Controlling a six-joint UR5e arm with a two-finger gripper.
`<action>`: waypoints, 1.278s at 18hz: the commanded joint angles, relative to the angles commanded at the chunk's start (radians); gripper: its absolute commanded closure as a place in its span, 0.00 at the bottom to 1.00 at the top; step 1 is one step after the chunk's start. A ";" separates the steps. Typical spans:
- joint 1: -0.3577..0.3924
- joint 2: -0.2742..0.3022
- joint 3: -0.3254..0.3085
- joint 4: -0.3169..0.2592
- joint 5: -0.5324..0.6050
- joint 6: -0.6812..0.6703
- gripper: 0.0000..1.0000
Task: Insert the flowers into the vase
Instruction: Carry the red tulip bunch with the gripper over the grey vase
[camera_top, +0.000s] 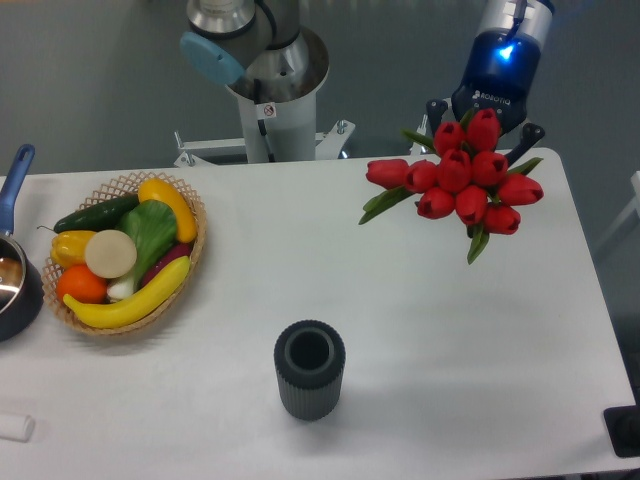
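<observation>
Gripping the flowers (462, 178) from behind, the claw (482, 128) hangs at the far right of the scene, its two dark fingers (436, 108) showing on either side of the bunch, pinched on the hidden stems below the blue-lit wrist. The red tulip heads face the camera in a tight cluster, with green leaves sticking out to the left and downward, and the whole bunch is held above the far right part of the surface (420, 330); whether any leaf touches it cannot be told. The vase (310, 368), a dark ribbed cylinder with its round mouth open upward, stands upright near the front middle of the white surface, well apart from the flowers and to their left. At the left side sits a woven basket (190, 262) filled with a banana, an orange, a cucumber, a yellow pepper, a leafy green vegetable and other produce. A dark pot with a blue handle (14, 172) is cut off by the left edge, and a small white object (14, 427) lies at the front left corner. Beyond the surface, the arm's metal base (275, 90) rises in front of a grey floor.
</observation>
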 joint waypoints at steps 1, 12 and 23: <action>-0.002 0.000 0.000 0.002 0.000 0.002 0.70; -0.029 -0.008 0.003 0.002 -0.003 -0.003 0.70; -0.136 -0.083 0.008 0.118 -0.171 0.000 0.69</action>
